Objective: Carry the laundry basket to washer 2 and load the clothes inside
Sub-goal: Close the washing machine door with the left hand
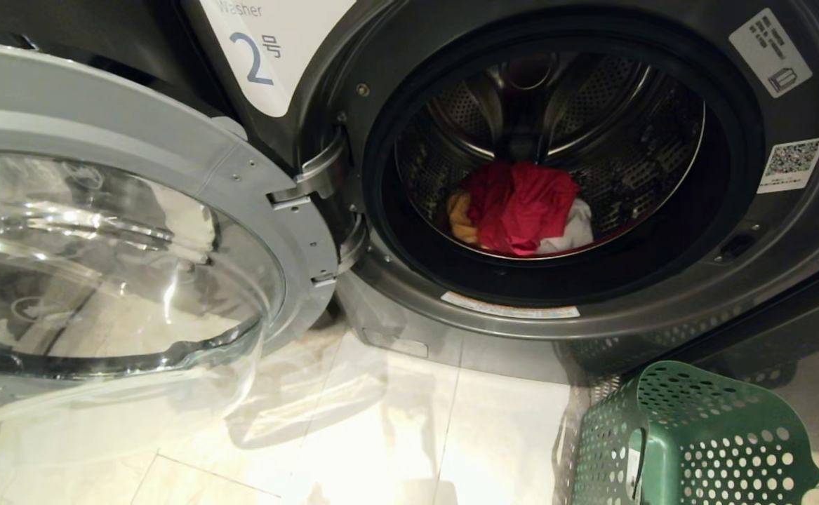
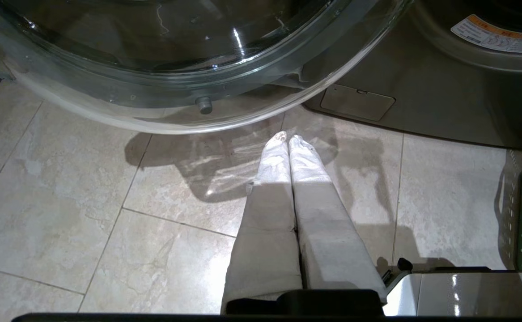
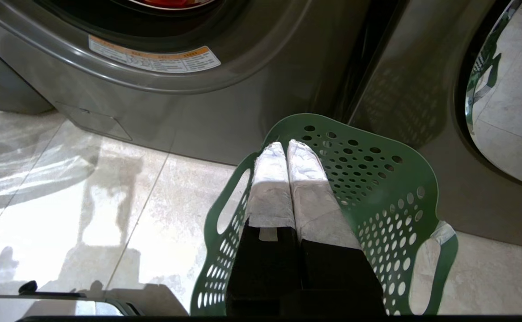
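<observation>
Hanging with its fingers pressed together on nothing, the right hand (image 3: 286, 145) sits over the laundry basket (image 3: 377, 188), which looks emptied and stands upright on the floor (image 1: 381, 435) just beside washer 2 (image 1: 788, 266). The left hand (image 2: 287, 139) is likewise closed and empty, low over the tiles beneath the swung-open glass door (image 1: 121, 280). Both seem parked because the clothes (image 1: 518, 207) already lie in the drum, though its dim depths may hide more.
</observation>
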Motion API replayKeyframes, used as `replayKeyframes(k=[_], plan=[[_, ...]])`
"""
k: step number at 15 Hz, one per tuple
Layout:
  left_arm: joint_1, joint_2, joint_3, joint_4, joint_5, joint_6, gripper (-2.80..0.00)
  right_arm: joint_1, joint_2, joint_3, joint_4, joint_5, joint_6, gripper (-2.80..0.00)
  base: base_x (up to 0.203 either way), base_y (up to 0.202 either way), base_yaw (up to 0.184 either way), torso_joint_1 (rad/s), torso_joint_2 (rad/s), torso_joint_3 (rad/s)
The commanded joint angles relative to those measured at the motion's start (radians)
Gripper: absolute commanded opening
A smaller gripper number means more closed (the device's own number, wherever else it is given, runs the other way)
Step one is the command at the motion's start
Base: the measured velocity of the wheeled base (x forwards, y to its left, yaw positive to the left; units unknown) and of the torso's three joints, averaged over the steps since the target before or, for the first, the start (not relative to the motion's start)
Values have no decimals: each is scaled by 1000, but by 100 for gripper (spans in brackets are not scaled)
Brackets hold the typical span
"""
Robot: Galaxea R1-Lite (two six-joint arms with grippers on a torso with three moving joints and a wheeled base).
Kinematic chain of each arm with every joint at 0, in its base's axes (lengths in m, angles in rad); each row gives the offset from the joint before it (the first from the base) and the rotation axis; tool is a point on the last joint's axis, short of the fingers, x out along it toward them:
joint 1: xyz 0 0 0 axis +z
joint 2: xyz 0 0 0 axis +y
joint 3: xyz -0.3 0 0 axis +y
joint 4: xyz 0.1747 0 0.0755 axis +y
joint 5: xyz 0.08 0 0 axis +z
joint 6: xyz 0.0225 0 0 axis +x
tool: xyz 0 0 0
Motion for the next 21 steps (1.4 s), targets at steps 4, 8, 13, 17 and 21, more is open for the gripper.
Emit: replayKeyframes(k=[4,8,13,17,21], plan=[[0,2,2,-1,0,0,-280,0,3,34,-3,2,3,-280,2,3,-111,1,2,0],[0,2,2,-1,1,1,-280,0,3,34,-3,2,3,-280,1,10,-198,4,5,1],[0,2,2,2,1,3,-280,0,3,34,-3,2,4,-280,0,2,-40,0,0,1],[0,2,2,4,1,12,-280,0,3,34,-3,2,4,-280,0,0,0,0,0,0],[0,2,2,4,1,12,-280,0,3,34,-3,2,1,-280,0,0,0,0,0,0]])
